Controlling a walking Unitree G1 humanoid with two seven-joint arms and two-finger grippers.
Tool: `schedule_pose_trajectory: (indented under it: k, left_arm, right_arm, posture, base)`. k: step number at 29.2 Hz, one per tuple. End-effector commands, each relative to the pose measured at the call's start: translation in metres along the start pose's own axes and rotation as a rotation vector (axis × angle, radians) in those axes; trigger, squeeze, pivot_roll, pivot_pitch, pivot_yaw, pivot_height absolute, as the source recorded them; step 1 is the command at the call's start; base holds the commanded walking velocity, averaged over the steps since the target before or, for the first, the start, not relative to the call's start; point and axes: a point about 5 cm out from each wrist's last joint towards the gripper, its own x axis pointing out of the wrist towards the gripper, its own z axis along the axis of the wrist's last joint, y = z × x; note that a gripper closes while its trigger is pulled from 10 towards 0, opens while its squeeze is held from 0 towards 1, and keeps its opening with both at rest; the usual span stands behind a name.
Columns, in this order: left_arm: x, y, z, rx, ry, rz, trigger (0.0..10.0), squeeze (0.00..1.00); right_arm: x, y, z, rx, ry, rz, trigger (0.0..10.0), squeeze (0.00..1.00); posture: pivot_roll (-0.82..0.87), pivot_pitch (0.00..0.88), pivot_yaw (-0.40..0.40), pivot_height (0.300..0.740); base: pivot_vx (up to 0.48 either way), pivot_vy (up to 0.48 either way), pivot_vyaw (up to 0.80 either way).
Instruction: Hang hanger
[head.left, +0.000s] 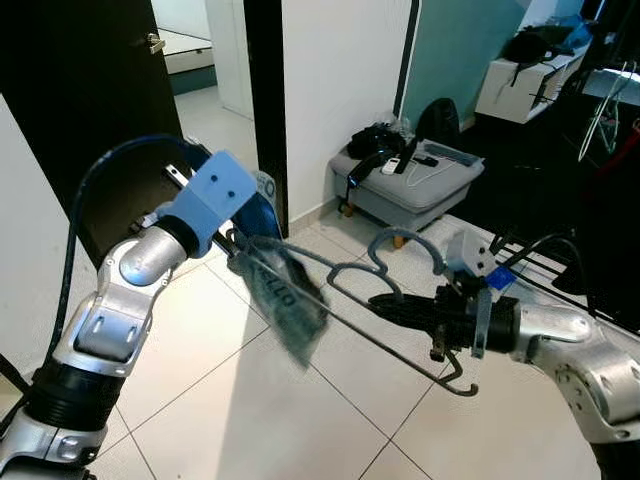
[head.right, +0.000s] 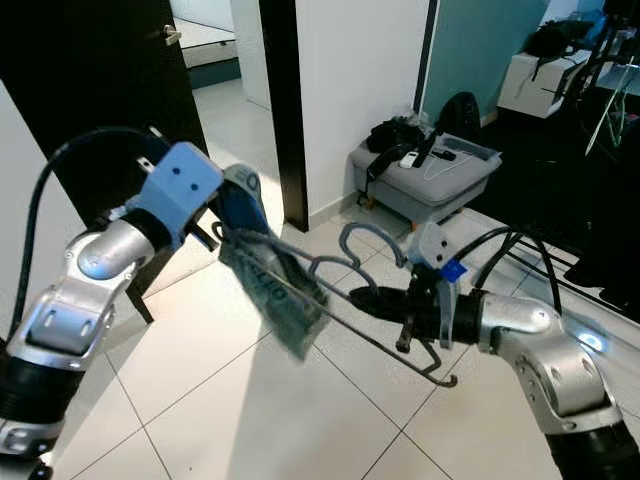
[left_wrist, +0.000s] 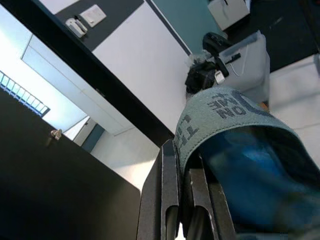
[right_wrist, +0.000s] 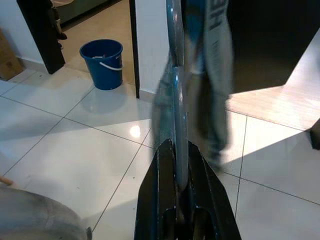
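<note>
While the grey metal clothes hanger (head.left: 375, 300) hangs in mid-air above the white tiled floor (head.left: 250, 400), held by your right gripper alone, you are in the carrying step, with no rail or hook to hang it on in sight yet. Its long bar runs roughly level but slanting, from the left gripper (head.right: 228, 238) at the upper left down to the right gripper (head.left: 385, 303), ending past it in a small upturned tip (head.left: 462, 385); the curled hook (head.left: 405, 245) rises just above the right gripper. A grey-blue printed garment hangs from your left gripper near the bar's left end. Your left gripper is closed on the edge of the garment's opening, and the right gripper's black fingers are pinched tight on the bar, as the right wrist view shows. Next, you will probably need to find the hanging place and turn the hook toward it, keeping both grips firm so the garment does not fall.
</note>
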Motion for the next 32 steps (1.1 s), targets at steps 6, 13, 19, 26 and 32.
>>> schedule_pose_trajectory:
  k: [6, 13, 19, 26, 32]
  left_arm:
    - [0.000, -0.011, 0.006, 0.025, -0.012, -0.041, 10.0, 0.00]
    - [0.001, -0.015, 0.014, 0.027, -0.032, -0.057, 10.0, 0.00]
    - [0.001, -0.016, 0.018, 0.048, -0.041, -0.069, 10.0, 0.00]
    - [0.000, -0.018, 0.018, 0.063, -0.030, -0.079, 10.0, 0.00]
    - [0.001, -0.019, 0.017, 0.066, -0.029, -0.079, 10.0, 0.00]
  right_arm:
    - [-0.008, 0.006, 0.004, -0.020, 0.037, 0.039, 10.0, 0.00]
    - [-0.010, -0.003, -0.001, -0.031, 0.065, -0.026, 10.0, 0.00]
    - [-0.005, -0.013, 0.008, -0.050, 0.013, -0.098, 10.0, 0.00]
    - [-0.008, -0.015, 0.018, -0.046, -0.042, -0.103, 10.0, 0.00]
    - [-0.015, -0.001, 0.011, -0.021, 0.019, 0.018, 10.0, 0.00]
  posture:
    - [-0.01, 0.000, 0.018, 0.740]
    - [-0.01, 0.000, 0.019, 0.740]
    - [0.00, 0.000, 0.014, 0.740]
    - [-0.01, 0.000, 0.013, 0.740]
    - [-0.01, 0.000, 0.015, 0.740]
  base:
    - [0.000, 0.000, 0.00]
    - [0.000, 0.000, 0.00]
    - [0.000, 0.000, 0.00]
    - [0.000, 0.000, 0.00]
    - [0.000, 0.000, 0.00]
